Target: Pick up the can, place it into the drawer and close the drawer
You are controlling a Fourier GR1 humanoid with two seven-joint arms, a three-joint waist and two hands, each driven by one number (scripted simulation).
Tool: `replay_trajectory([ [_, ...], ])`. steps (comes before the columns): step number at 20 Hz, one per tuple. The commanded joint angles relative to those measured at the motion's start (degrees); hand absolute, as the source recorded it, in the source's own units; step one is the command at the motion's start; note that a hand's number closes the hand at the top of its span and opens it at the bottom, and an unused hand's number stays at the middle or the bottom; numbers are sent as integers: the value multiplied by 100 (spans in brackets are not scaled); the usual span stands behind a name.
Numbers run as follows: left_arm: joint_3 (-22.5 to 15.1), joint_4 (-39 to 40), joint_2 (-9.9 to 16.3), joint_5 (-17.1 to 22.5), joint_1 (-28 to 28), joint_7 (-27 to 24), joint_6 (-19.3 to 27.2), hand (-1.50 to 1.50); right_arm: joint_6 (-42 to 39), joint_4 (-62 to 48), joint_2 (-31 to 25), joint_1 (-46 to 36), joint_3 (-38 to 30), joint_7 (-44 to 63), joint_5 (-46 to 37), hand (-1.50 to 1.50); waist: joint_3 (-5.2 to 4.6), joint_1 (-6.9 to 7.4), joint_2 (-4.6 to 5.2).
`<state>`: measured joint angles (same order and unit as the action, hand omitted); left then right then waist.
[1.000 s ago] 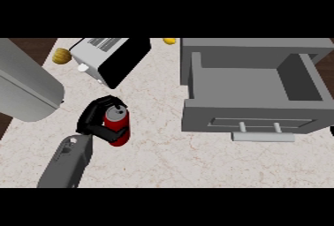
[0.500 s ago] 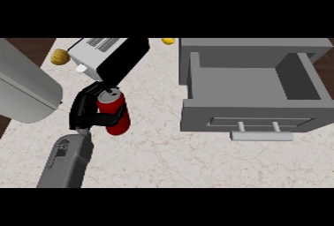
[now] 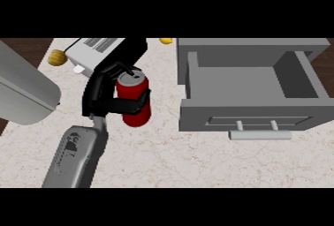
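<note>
We see pale marbled counter. Grey open drawer at right. Toaster at top left, yellow items beside it and at top edge. Large grey appliance far left.

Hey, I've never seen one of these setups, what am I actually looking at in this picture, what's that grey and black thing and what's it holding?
This is the view from a humanoid robot's head, looking steeply down at a kitchen counter. The grey shape rising from the lower edge is its left forearm, ending in the black left hand. That hand is curled round a red can with a silver top. To the right is a grey drawer, pulled open and with nothing in it, its handle facing the robot. At the top sits a toaster, with small yellow items beside it that I cannot identify. A large grey object lies at the left. The right hand is not in view.
</note>
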<state>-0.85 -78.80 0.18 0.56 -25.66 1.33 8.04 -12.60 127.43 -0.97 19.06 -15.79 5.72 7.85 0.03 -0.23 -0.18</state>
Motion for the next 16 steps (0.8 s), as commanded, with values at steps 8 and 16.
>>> replay_trajectory([
  [8,-711,218,-18,-236,-2044,1540,1114,150,33,-36,92,-75,17,-80,-126,-150,-1,-67,18],
  [16,-916,1176,-18,150,-3292,1514,1573,150,111,-69,93,-110,145,-81,-226,-150,-2,-76,24],
])
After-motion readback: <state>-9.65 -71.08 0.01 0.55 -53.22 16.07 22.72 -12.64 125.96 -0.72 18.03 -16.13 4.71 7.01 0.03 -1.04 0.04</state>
